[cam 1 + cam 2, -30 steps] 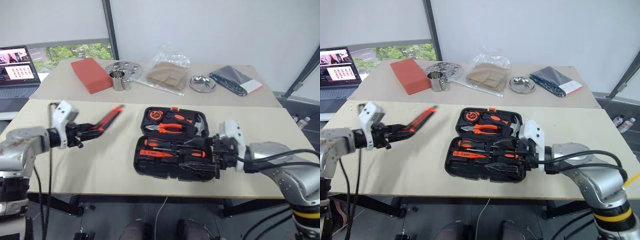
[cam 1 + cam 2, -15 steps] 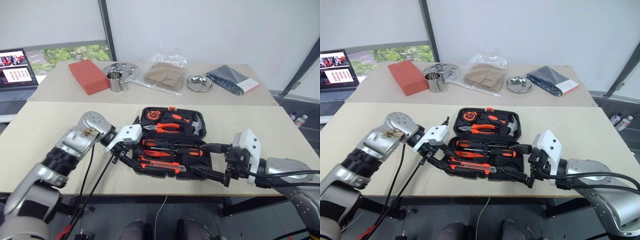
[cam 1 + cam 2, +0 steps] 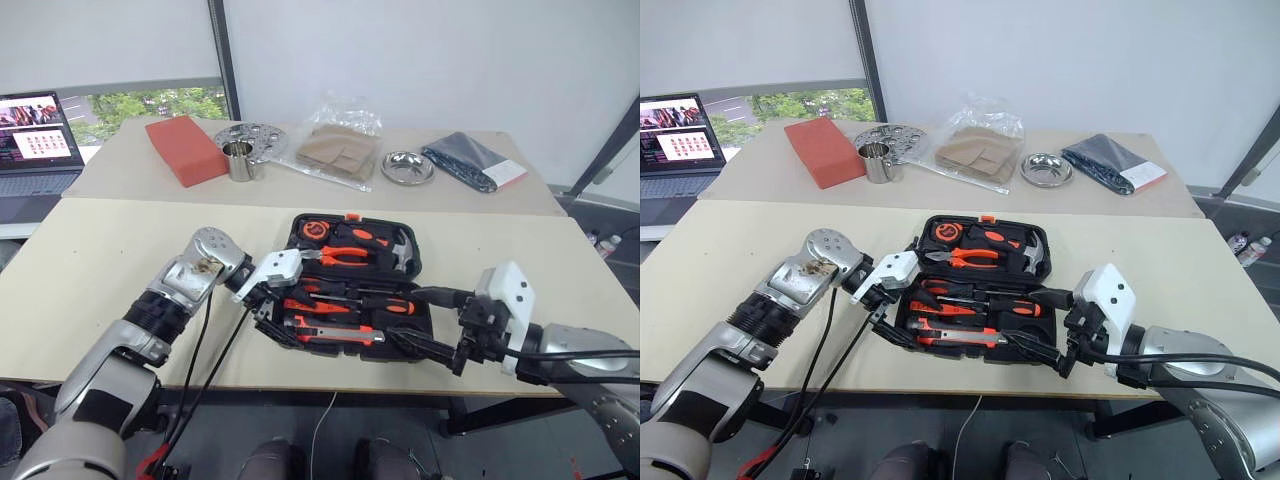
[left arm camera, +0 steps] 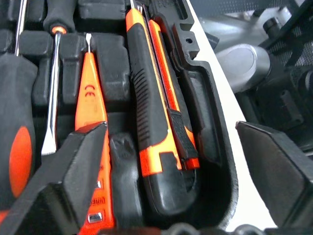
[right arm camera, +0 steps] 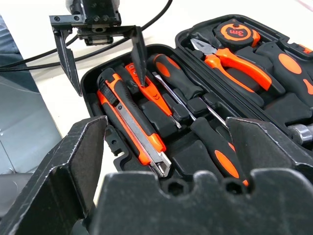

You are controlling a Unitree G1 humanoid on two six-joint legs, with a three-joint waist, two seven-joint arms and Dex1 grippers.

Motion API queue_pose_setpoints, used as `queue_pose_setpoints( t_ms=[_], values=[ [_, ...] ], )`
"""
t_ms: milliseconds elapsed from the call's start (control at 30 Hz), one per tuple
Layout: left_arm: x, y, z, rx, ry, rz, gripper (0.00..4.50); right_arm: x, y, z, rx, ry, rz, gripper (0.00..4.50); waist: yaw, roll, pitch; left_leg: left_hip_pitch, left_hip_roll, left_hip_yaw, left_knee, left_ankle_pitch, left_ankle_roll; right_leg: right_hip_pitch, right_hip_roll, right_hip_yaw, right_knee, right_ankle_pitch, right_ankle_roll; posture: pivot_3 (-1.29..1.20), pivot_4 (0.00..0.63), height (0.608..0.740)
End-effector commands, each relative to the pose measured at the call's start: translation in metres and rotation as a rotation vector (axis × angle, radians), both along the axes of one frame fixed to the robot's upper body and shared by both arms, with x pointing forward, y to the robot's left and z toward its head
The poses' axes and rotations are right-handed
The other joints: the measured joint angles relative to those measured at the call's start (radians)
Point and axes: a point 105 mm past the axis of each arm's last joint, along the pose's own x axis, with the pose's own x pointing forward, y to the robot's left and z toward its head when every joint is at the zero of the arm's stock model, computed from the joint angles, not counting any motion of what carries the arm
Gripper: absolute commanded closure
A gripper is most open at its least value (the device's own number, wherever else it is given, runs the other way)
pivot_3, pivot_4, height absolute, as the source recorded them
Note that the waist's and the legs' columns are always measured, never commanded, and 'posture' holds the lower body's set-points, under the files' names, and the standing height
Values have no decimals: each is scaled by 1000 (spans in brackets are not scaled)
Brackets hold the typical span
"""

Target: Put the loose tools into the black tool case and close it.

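Left gripper [image 5: 100, 49]: fingers spread wide, holding nothing, straddling the butt end of the utility knife [image 4: 156, 127]. One finger [image 4: 73, 181] stands over the tester screwdriver [image 4: 90, 112], the other off the case's near rim. The knife lies flat in its long recess along the near edge of the black tool case [image 3: 350, 290], so the wide stance reads as a release with the gripper not yet lifted clear.

Right gripper [image 3: 1045, 352]: fingers also wide apart, empty, hovering at the case's near right corner. Likely parked there to steady the tray or wait for the lid.

Case contents: two screwdrivers [image 5: 188, 105] seated side by side in the near half with the tester beside them. Pliers [image 3: 345, 257], hammer and tape measure fill the far half. The tape measure sits in the far left corner.

Case lies fully open on the near table [image 3: 90, 260]. Judgement: loading looks nearly done; closing the lid remains.

Far table: red block [image 3: 185, 150], metal cup [image 3: 240, 160], bowl [image 3: 404, 167], blue packet [image 3: 470, 160], all unrelated.
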Motion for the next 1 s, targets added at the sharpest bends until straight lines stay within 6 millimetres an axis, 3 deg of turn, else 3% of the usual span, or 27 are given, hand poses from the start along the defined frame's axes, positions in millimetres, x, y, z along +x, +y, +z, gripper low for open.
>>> queue_pose_setpoints(
  t_ms=[33,367,567,633,700,867,1000],
  values=[
    [7,3,24,-69,-41,25,754,1,4,6,5,-27,16,0,0,0,0,0,0,0,0,0,0,0,0,0,0,0,0,0,150,734],
    [-4,-10,10,-70,-50,-37,4397,11,3,3,-9,-27,7,0,2,0,0,0,0,0,0,0,0,0,0,0,0,0,0,0,150,734],
    [3,-8,-31,101,-175,-26,4456,13,2,8,51,-13,-17,0,7,1,-1,0,-1,0,0,0,0,1,0,-1,0,0,0,0,150,734],
    [-4,-2,-45,152,-175,-69,4456,13,2,10,69,-13,-19,0,11,2,-2,2,-1,0,1,0,0,3,-1,0,-1,0,0,0,150,734],
    [-4,-1,-49,154,-187,-63,4456,12,1,12,74,-12,-19,0,13,3,-4,4,0,0,1,0,0,4,-1,0,-1,1,0,0,150,734],
    [-7,-10,-31,40,-154,-35,4456,9,-2,13,75,-8,-27,0,13,4,-6,7,0,-1,0,-1,1,6,-2,0,-1,0,0,0,150,734],
    [-11,-18,3,-129,-111,-6,4456,5,-11,9,56,10,-59,0,14,4,-6,4,0,-1,0,-1,1,5,-2,0,-1,1,0,0,150,734]
  ],
)
